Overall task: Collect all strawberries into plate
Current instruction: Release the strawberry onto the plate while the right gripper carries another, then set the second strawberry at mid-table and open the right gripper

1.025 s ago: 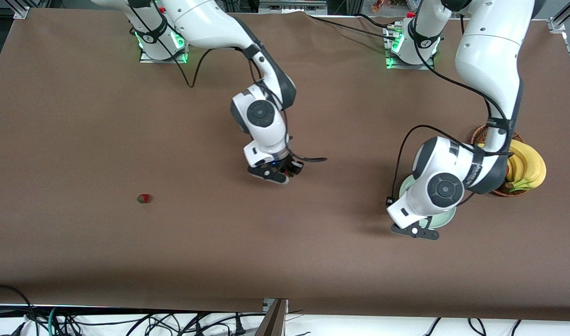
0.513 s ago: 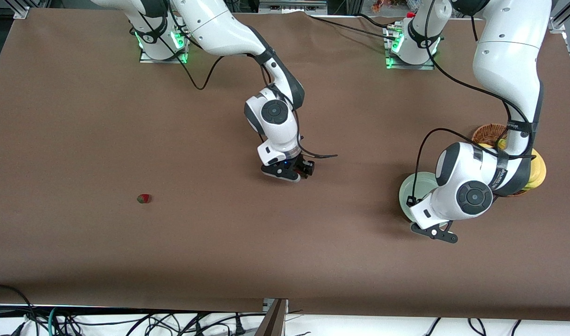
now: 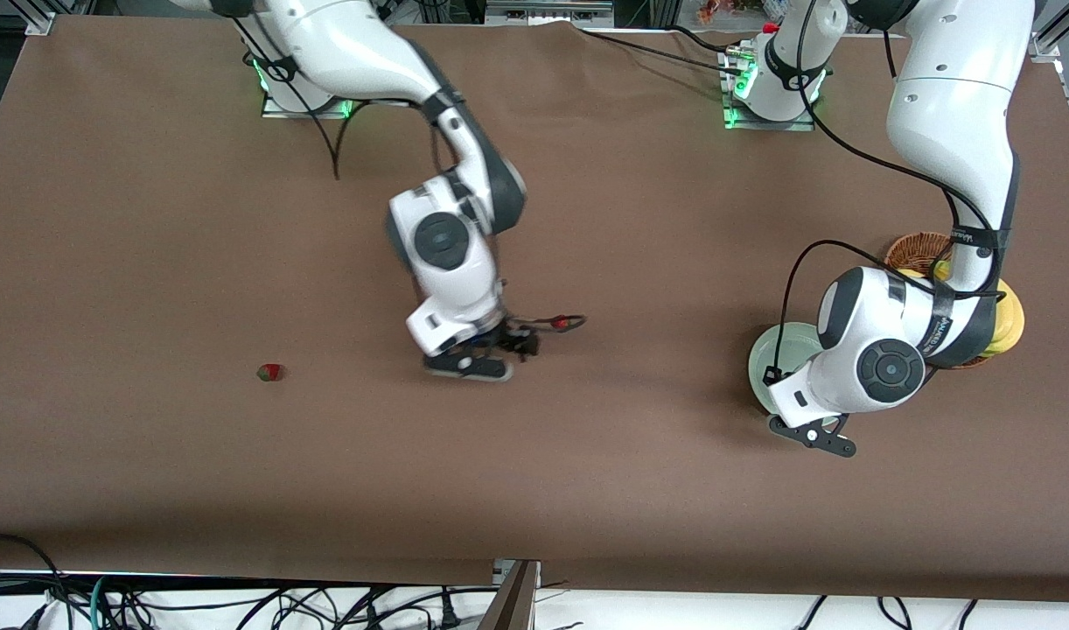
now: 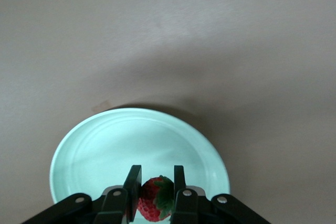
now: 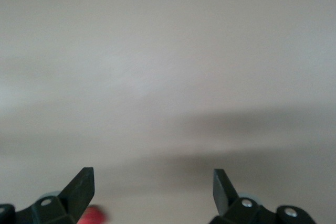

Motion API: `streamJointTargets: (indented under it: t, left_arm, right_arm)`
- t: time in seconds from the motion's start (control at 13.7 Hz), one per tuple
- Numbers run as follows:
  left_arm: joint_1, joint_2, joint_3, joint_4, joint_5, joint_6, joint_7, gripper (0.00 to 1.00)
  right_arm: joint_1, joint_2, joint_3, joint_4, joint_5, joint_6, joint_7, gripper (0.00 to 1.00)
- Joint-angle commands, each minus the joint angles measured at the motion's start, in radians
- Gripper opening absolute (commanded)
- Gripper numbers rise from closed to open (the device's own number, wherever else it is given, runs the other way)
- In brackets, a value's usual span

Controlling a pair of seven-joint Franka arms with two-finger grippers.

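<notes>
Left arm: left claw (image 4: pixel 156 172) is clamped on a strawberry (image 4: pixel 153 201), leafy cap turned to one side and the berry pinched across its body. It hangs directly over the plate (image 4: pixel 94 145), inside the rim rather than at the edge. Judgement: it is held there so that opening the fingers drops the berry into the dish and not onto the tabletop (image 3: pixel 150 219). In the front view the wrist covers much of the plate (image 3: pixel 775 350), which sits toward the left arm's end, just beside the wicker basket (image 3: pixel 915 249) with bananas (image 3: pixel 1011 319).

Right arm: right claw (image 5: pixel 152 174) has its fingers spread wide with nothing between them. It is over bare tabletop near mid-table (image 3: pixel 499 350). Judgement: spread like this, it is ready for a pickup.

- A small red object (image 3: pixel 570 324) lies on the tabletop just beside this claw, toward the left arm's end. It is probably a second strawberry, but too small to confirm. The right wrist view shows a red blur (image 5: pixel 93 216) next to one finger, seen through the gap.
- Another strawberry (image 3: pixel 271 373) lies alone on the tabletop, well apart from the right claw, toward the right arm's end and far from the plate.

Status: one berry is poised over the plate, and none is visibly resting in it.
</notes>
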Motion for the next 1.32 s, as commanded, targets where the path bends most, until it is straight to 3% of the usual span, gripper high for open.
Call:
streamJointTargets:
  t: [0.0, 0.07, 0.37, 0.59, 1.1, 1.25]
  left_arm:
    - [0.03, 0.019, -0.009, -0.002, 0.032, 0.001, 0.024, 0.48]
    - [0.033, 0.023, -0.009, -0.002, 0.027, 0.002, 0.024, 0.99]
    - [0.024, 0.008, -0.019, 0.001, 0.013, -0.007, 0.004, 1.0]
    - [0.001, -0.023, -0.064, 0.001, -0.034, -0.013, -0.121, 1.0]
    - [-0.292, 0.023, -0.098, 0.036, -0.056, 0.033, -0.633, 1.0]
    - [-0.35, 0.042, -0.098, 0.064, -0.166, 0.035, -0.752, 1.0]
  right_arm:
    - [-0.142, -0.043, 0.023, -0.016, -0.002, -0.132, -0.261, 1.0]
    - [-0.188, -0.054, 0.022, -0.031, -0.002, -0.169, -0.357, 1.0]
    - [-0.333, -0.081, -0.015, -0.118, -0.002, -0.195, -0.693, 1.0]
    - [-0.381, -0.084, -0.03, -0.187, -0.002, -0.156, -0.792, 1.0]
    - [-0.42, -0.083, -0.03, -0.381, 0.001, 0.097, -0.897, 1.0]
    - [-0.418, -0.083, -0.032, -0.399, 0.004, 0.111, -0.901, 1.0]
